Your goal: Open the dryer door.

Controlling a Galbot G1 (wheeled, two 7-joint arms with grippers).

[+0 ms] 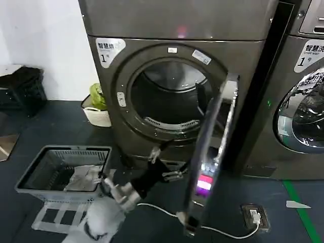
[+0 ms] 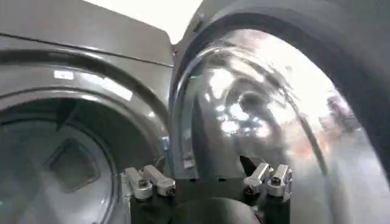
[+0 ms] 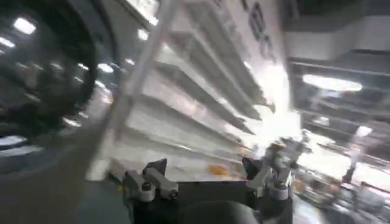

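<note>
Dryer door (image 1: 212, 152) swung wide, edge-on at 4 o'clock of drum opening (image 1: 169, 96). Left gripper (image 1: 158, 161) spread, empty, below at 6. You risk door swinging back onto it.

Both machines' white labels (image 1: 108, 51) (image 1: 311, 54) read "1".

Your head view is dim and soft overall, with the dark floor (image 1: 55, 126) swallowing detail and a pale wall (image 1: 40, 40) as the brightest area. On the left wrist view, strong glare and smeared reflections cover the dryer door (image 2: 262, 115), and the drum opening (image 2: 55, 164) stays murky. Your right wrist view is heavily motion-blurred, with ceiling lights (image 3: 332, 82) blown out into streaks.
</note>
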